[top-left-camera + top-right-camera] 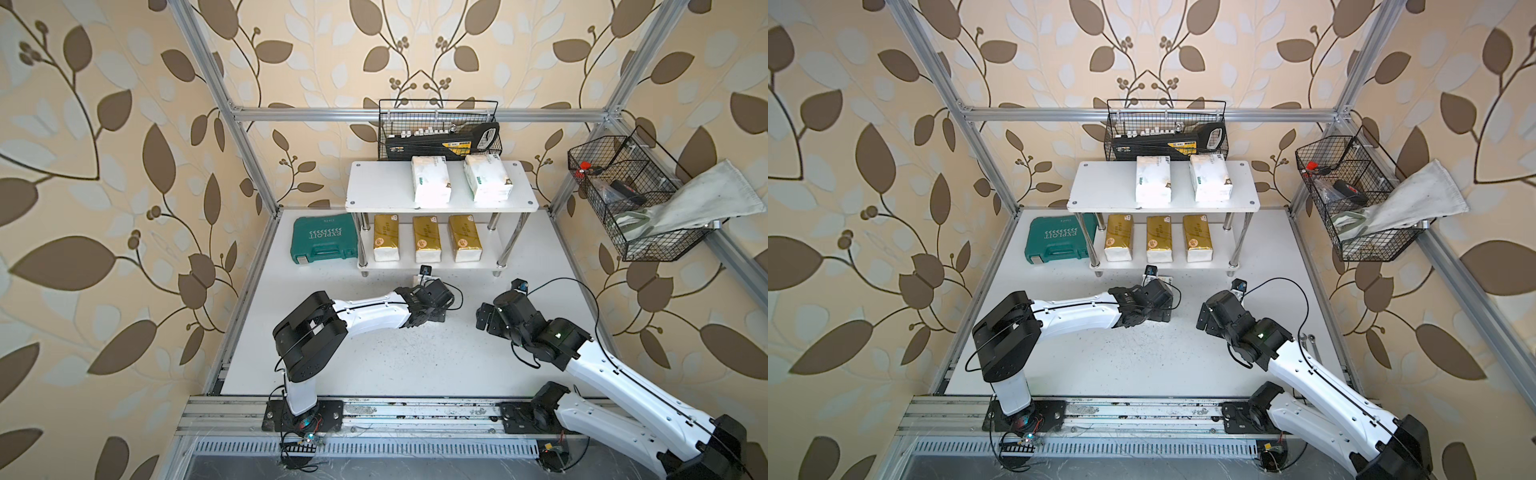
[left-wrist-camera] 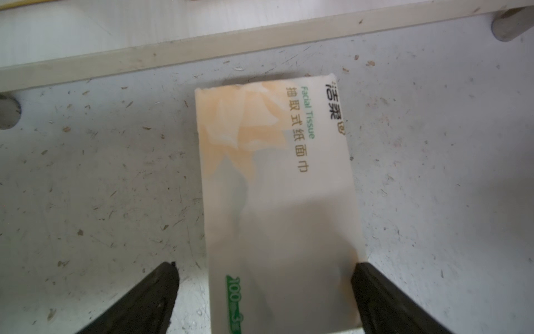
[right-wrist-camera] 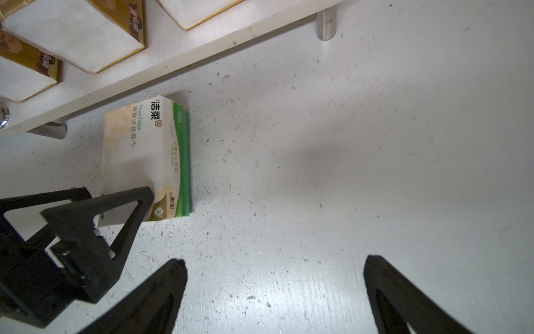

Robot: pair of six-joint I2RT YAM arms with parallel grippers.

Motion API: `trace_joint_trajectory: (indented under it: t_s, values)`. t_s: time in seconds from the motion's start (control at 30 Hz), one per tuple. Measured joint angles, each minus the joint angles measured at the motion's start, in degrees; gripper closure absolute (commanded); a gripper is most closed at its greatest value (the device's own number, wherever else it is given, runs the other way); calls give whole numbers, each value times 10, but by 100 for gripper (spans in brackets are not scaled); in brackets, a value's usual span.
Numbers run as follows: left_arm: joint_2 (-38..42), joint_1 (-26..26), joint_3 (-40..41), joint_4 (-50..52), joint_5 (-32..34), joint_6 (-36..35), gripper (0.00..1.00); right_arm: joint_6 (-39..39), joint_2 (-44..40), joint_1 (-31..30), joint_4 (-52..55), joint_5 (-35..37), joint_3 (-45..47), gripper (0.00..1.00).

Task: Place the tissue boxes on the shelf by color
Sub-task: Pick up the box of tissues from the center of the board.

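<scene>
**Pack point(image 2: 277, 188) on table point(image 1: 374, 365), left gripper point(image 2: 264, 264) spread over it**

Shelf point(image 1: 378, 187) stands at 12 o'clock on the table. Its top board carries two white packs point(image 1: 431, 187) point(image 1: 487, 177); its lower board carries three gold packs point(image 1: 386, 237) point(image 1: 427, 239) point(image 1: 465, 238) in a row. The third white one lies flat on the table, just at 6 o'clock of the shelf, one short end toward it. The left gripper hangs over its other end with fingers point(image 2: 144, 303) wide apart, one on each side. One tip is just beside the pack's edge, the other apart from it, and nothing is clamped. Right gripper point(image 3: 274, 260), at 3 o'clock of the left, is spread wide over bare table and holds nothing.
</scene>
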State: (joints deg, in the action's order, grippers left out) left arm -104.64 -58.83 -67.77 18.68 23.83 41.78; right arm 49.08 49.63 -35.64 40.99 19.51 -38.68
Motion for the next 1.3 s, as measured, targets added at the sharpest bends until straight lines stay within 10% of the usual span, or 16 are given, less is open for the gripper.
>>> trace_joint_trajectory:
  t_s: [1.3]
  values:
    - [-39,-9,-37,-33,-29,143,1,-27,-19,37,-1,-46,18,1]
